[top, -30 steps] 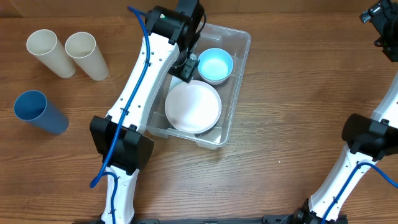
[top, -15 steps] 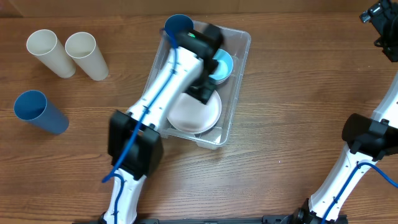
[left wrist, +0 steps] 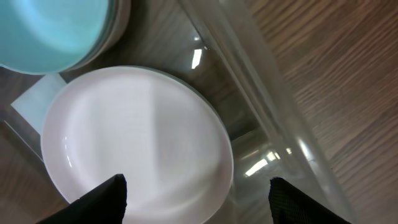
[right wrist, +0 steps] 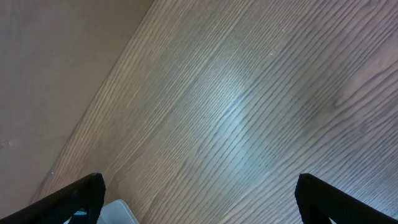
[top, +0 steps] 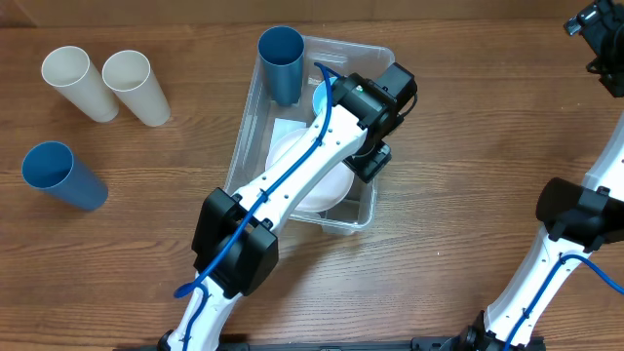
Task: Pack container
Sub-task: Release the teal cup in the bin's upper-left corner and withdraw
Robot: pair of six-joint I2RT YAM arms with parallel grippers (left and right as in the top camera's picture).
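The container (top: 246, 132), a large clear bin, lies skewed at the table's middle. It holds a blue cup (top: 281, 51) upright in its far left corner. It also holds a light blue bowl (top: 320, 97) and a white bowl (top: 292, 161), both partly hidden by my left arm. My left gripper (top: 372, 161) is open and empty over the bin's right wall. In the left wrist view the open fingers (left wrist: 199, 199) straddle the white bowl's (left wrist: 137, 143) right edge and the clear wall (left wrist: 267, 118). The light blue bowl (left wrist: 56, 31) and the white label (left wrist: 34, 102) show there too. My right gripper (top: 595, 39) is open, far right.
Two cream cups (top: 78, 83) (top: 136, 88) and another blue cup (top: 63, 175) stand on the wooden table at the left. The right wrist view shows bare wood between its open fingers (right wrist: 199, 193) and a pale corner (right wrist: 118, 211) at the bottom edge.
My left arm has swung from the bin's far left corner to its right wall, leaving the blue cup standing there. The bin has turned, its near end shifting right. The right arm is still.
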